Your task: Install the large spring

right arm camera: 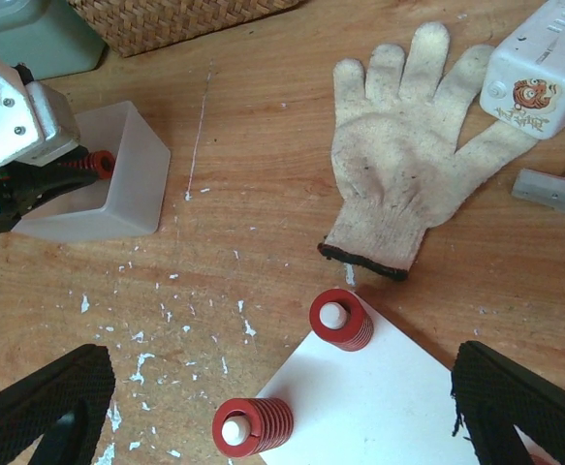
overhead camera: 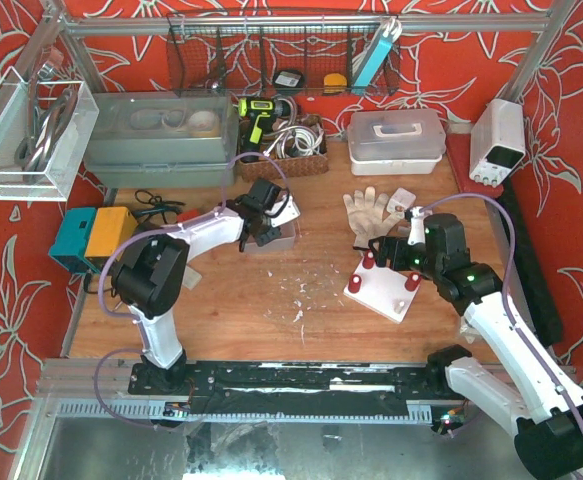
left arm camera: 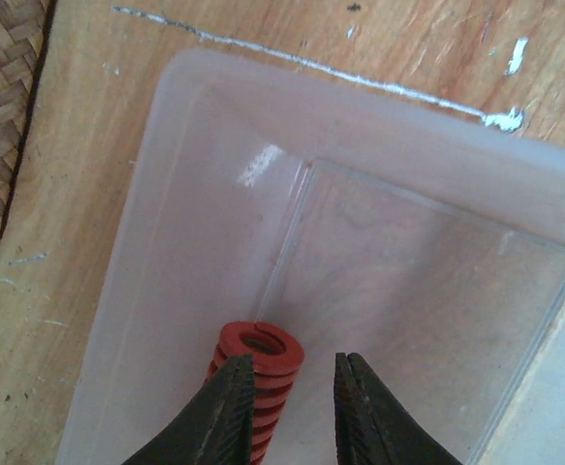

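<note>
Left gripper (left arm camera: 294, 392): narrow, inside translucent plastic tray (left arm camera: 166, 213), beside red coil spring (left arm camera: 263, 351).
Right gripper (right arm camera: 282, 407): wide, above white square plate (right arm camera: 389, 387).

Counting at least four red springs (right arm camera: 340, 321): three or more on pegs of the one white board (right arm camera: 398, 397) at three o'clock, one in the single clear tray (left arm camera: 408, 271) at ten o'clock. Also one glove (right arm camera: 408, 145), one wicker basket (right arm camera: 166, 15), one left hand (left arm camera: 292, 360), one right hand (right arm camera: 282, 356).
</note>
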Controlling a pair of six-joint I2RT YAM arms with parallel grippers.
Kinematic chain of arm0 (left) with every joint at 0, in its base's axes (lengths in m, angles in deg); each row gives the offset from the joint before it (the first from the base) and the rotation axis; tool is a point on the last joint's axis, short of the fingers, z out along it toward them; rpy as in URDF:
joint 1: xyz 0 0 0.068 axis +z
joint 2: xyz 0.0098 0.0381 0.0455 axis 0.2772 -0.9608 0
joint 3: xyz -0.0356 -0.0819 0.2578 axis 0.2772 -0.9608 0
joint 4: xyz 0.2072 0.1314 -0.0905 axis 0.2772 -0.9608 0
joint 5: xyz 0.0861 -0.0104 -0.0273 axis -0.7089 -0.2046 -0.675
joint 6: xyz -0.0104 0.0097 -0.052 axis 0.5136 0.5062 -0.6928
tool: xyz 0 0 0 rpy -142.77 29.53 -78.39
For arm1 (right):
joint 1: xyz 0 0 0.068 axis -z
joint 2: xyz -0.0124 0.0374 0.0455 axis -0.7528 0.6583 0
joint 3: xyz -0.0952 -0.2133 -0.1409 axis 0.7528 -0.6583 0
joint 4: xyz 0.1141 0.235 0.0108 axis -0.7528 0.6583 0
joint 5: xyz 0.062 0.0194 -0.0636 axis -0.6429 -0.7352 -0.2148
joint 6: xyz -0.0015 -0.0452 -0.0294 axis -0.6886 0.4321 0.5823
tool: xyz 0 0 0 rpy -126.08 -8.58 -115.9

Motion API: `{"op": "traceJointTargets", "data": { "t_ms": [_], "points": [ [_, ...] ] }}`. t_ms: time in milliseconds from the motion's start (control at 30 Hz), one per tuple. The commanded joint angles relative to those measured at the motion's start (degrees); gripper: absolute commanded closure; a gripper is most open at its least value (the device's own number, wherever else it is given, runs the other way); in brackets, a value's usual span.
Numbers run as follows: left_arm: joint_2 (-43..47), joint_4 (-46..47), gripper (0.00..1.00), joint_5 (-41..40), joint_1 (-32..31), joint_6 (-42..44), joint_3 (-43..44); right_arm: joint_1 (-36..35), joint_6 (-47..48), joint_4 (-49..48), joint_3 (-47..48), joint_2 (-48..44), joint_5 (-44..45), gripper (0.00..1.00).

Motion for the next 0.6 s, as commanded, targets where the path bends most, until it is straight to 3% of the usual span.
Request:
{"op": "traceJointTargets", "data": {
  "t_ms": [0, 400, 567],
  "points": [
    [-1.24, -4.64, 0.71, 0.89, 1.39, 4.39, 1.72, -0.37, 1.21, 0.29, 0.68, -0.12, 1.45, 0.04],
    [-3.39, -4.93, 0.59, 0.68, 4.19, 7.66, 1.21, -0.37, 1.42, -0.20, 0.90, 2.00, 2.18, 0.04],
    [-6.10, -5.73, 0.58, 0.23, 4.22, 8.07, 1.81, -0.37, 1.57, -0.08, 1.01, 2.31, 2.12, 0.03]
  ]
}}
